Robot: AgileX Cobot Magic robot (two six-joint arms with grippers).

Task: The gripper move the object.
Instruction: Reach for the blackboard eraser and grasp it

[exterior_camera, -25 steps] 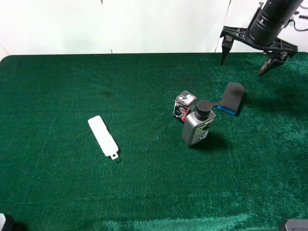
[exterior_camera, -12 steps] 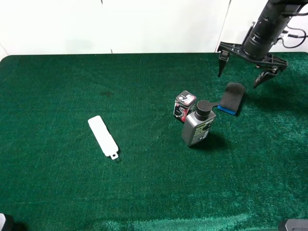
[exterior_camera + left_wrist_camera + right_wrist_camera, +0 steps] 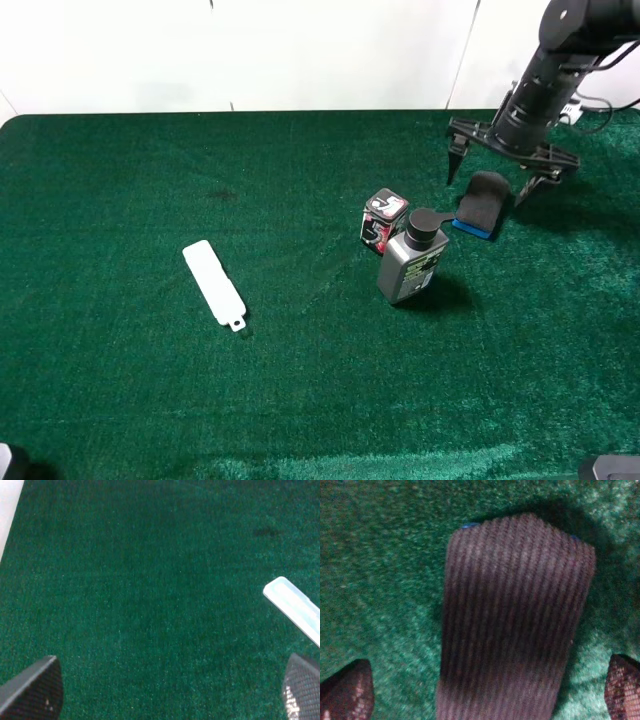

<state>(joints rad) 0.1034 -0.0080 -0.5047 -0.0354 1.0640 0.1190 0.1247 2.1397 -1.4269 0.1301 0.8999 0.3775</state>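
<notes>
The object (image 3: 481,203), an oblong pad with a dark felt top and a blue base, lies on the green cloth at the right. My right gripper (image 3: 491,177) is open, low over its far end, one finger on each side. In the right wrist view the ribbed dark felt top of the object (image 3: 512,620) fills the middle, with the two fingertips (image 3: 346,687) wide apart at the corners. My left gripper (image 3: 165,692) is open and empty over bare cloth in the left wrist view; it does not show in the exterior high view.
A grey pump bottle (image 3: 410,258) and a small dark box (image 3: 383,221) stand just left of the object. A flat white strip with a tab (image 3: 213,281) lies at mid left, also in the left wrist view (image 3: 294,607). The white wall borders the table's far edge.
My right gripper has come down and a little to the left, from above the table's far right edge to straddle the object's far end. Nothing else has moved.
</notes>
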